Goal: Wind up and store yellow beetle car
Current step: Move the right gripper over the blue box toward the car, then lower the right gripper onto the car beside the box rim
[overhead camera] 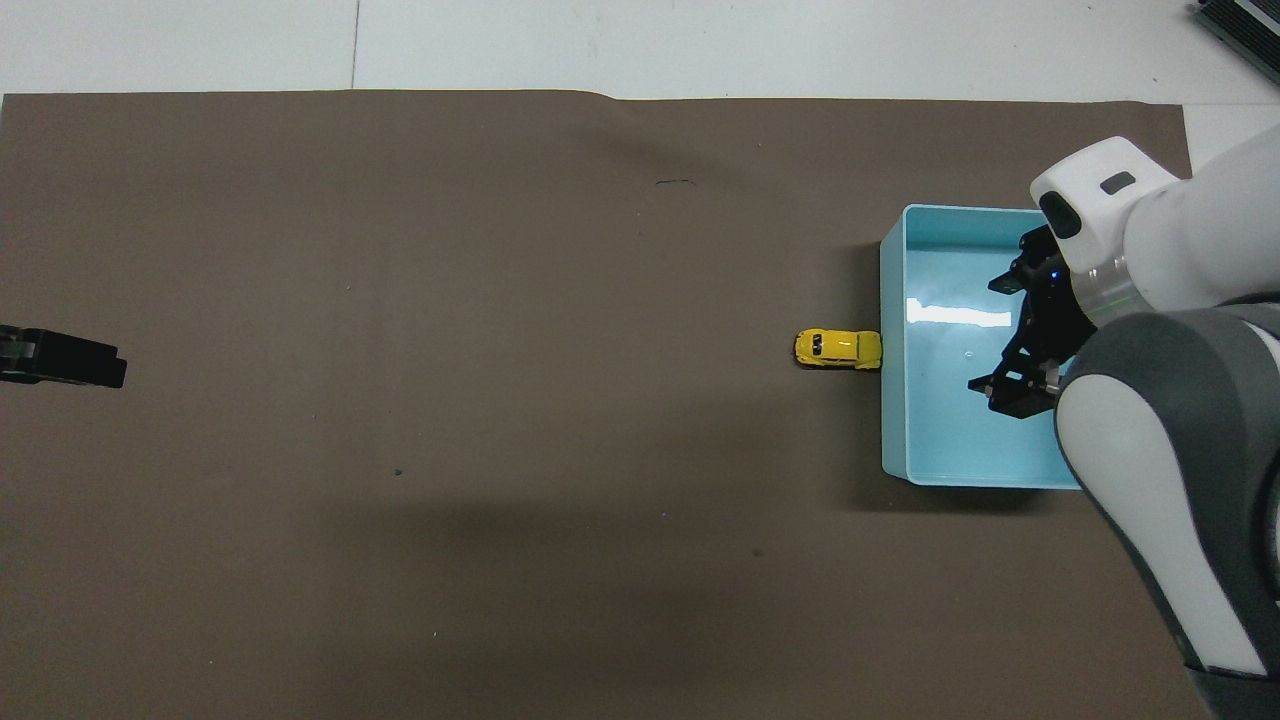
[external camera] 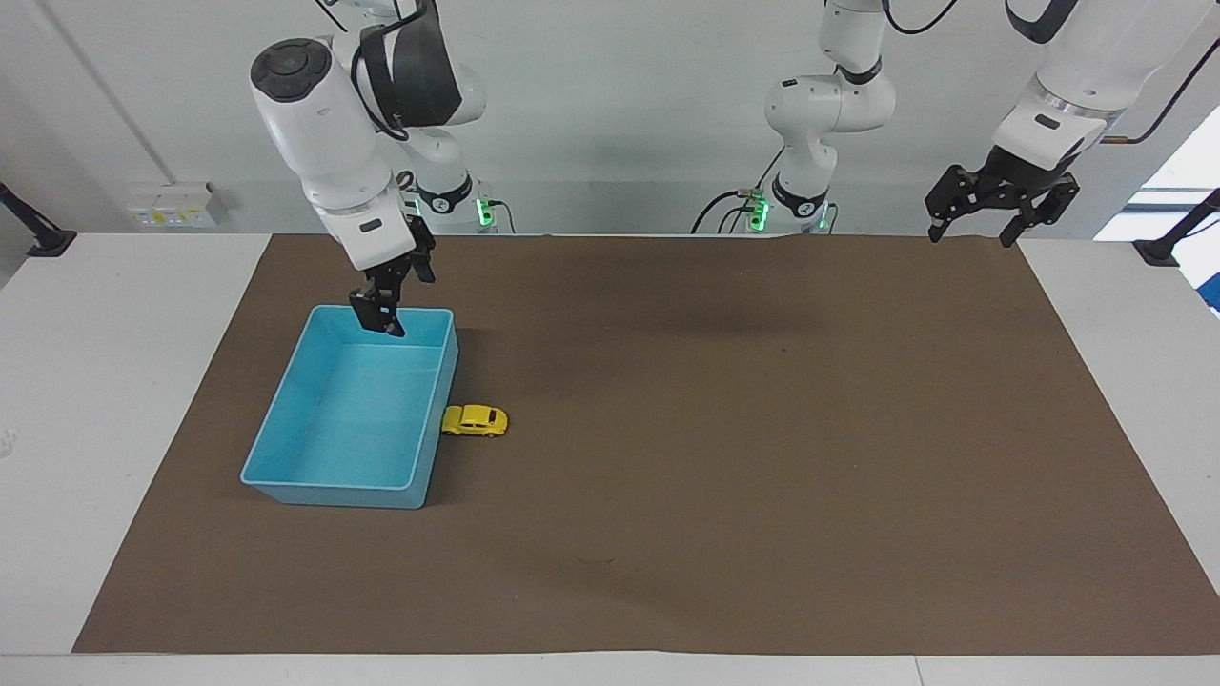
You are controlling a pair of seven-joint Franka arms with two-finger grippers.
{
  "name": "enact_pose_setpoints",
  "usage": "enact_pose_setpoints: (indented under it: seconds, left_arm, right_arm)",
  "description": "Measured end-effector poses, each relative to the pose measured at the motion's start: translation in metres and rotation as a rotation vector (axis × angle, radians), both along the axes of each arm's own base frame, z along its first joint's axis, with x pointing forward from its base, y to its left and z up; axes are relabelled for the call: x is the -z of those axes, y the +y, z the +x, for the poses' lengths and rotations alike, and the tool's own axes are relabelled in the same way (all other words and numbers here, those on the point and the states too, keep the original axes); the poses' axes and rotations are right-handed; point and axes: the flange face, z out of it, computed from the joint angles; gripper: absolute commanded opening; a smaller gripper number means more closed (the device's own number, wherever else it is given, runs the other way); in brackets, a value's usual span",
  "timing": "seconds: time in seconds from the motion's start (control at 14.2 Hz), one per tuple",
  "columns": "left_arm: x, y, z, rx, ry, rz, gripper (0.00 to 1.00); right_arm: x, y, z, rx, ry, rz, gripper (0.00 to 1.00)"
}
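Observation:
The yellow beetle car [external camera: 474, 420] stands on its wheels on the brown mat, one end against the outer wall of the light blue bin [external camera: 329, 487], on the bin's side toward the left arm's end of the table. It also shows in the overhead view [overhead camera: 838, 349] beside the bin [overhead camera: 893, 430]. The bin is empty. My right gripper [external camera: 396, 295] is open and empty in the air over the bin; from overhead [overhead camera: 1005, 340] it hangs over the bin's inside. My left gripper [external camera: 970, 233] is open and empty, high over the mat's edge at its own end.
The brown mat [external camera: 762, 429] covers most of the white table. Only the left gripper's tip [overhead camera: 62, 359] shows in the overhead view, at the mat's edge. The right arm's forearm [overhead camera: 1160, 450] covers the bin's corner from above.

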Motion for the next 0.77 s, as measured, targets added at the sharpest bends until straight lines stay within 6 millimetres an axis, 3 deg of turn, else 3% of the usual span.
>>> enact_pose_setpoints:
  seconds: [0.42, 0.77]
  left_arm:
    - [-0.002, 0.000, 0.004, -0.005, 0.008, -0.007, 1.00]
    - [0.000, -0.002, 0.008, -0.002, 0.019, -0.007, 1.00]
  right_arm:
    - [0.041, 0.016, 0.012, -0.082, 0.007, -0.001, 1.00]
    - [0.059, 0.018, 0.020, -0.129, -0.006, 0.002, 1.00]
